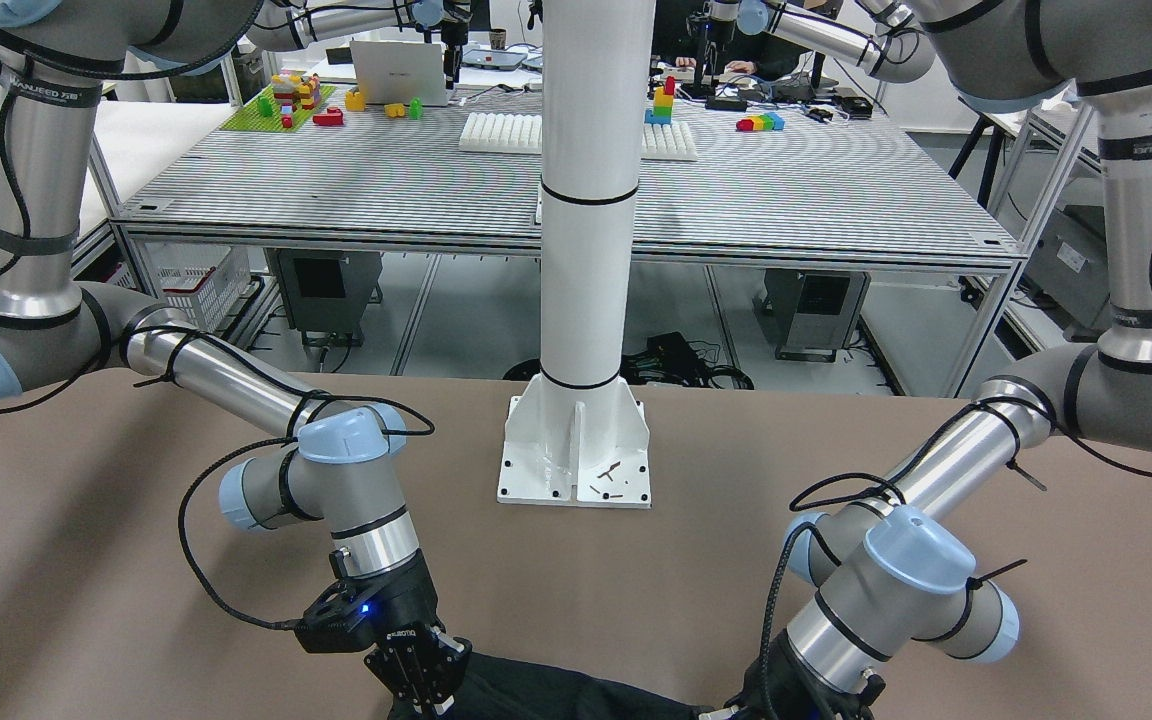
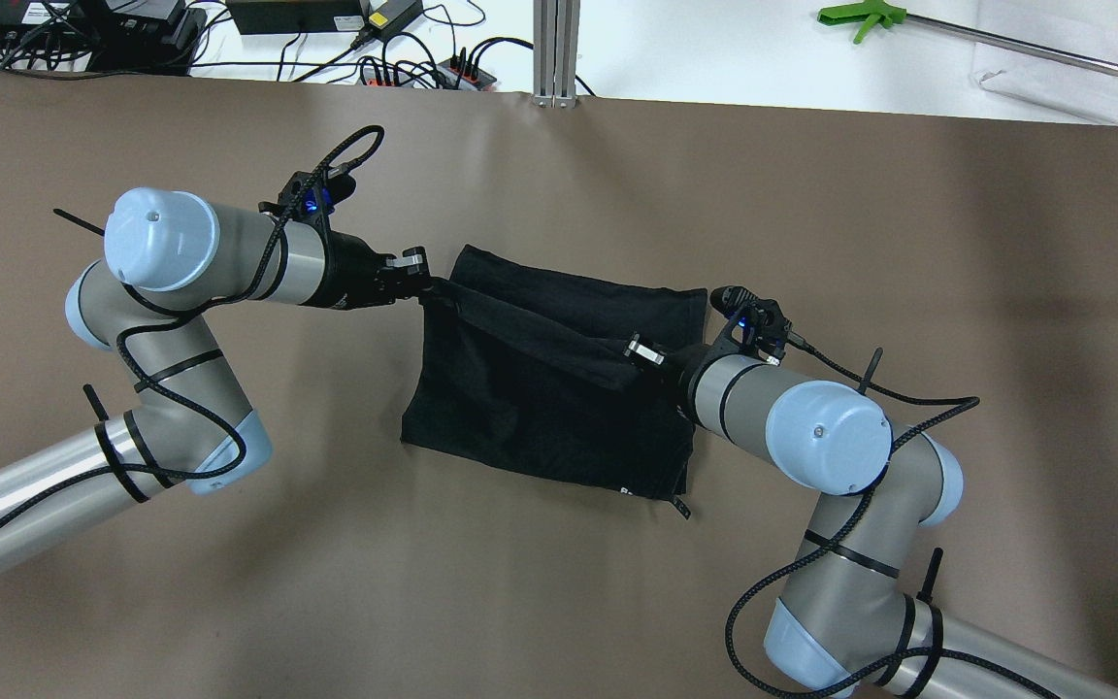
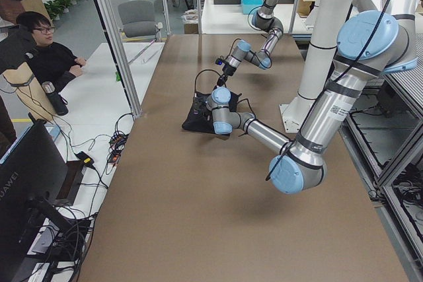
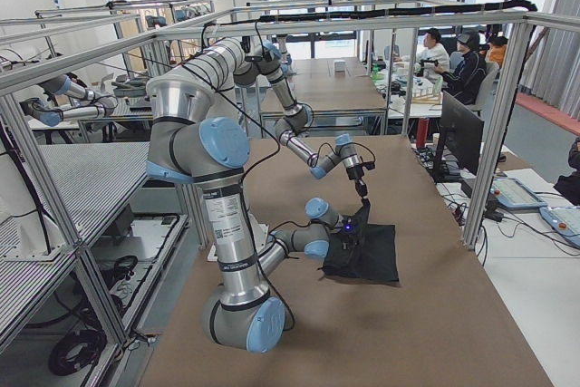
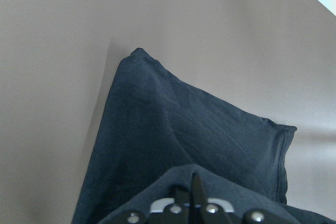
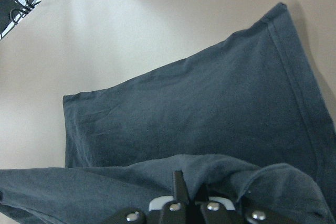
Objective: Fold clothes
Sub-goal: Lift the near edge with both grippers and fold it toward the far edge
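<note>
The clothes (image 2: 540, 417) are one plain black piece lying on the brown table (image 2: 908, 243), with an upper layer pulled into a raised diagonal fold. My left gripper (image 2: 423, 283) is shut on that fold's far left corner. My right gripper (image 2: 639, 351) is shut on the fold's other end, over the cloth's right half. In the left wrist view the fingers (image 5: 195, 195) pinch black fabric (image 5: 184, 129). The right wrist view shows the same, fingers (image 6: 177, 190) closed in a bunched edge (image 6: 210, 108). The front-facing view catches only a strip of the cloth between my grippers.
The white pole's base plate (image 1: 576, 455) stands on the table's robot side, with small dark bits on it. Cables and a power strip (image 2: 413, 68) lie past the far edge. A green-tipped rod (image 2: 870, 15) rests on the white surface there. A person (image 3: 46, 57) sits beside the table.
</note>
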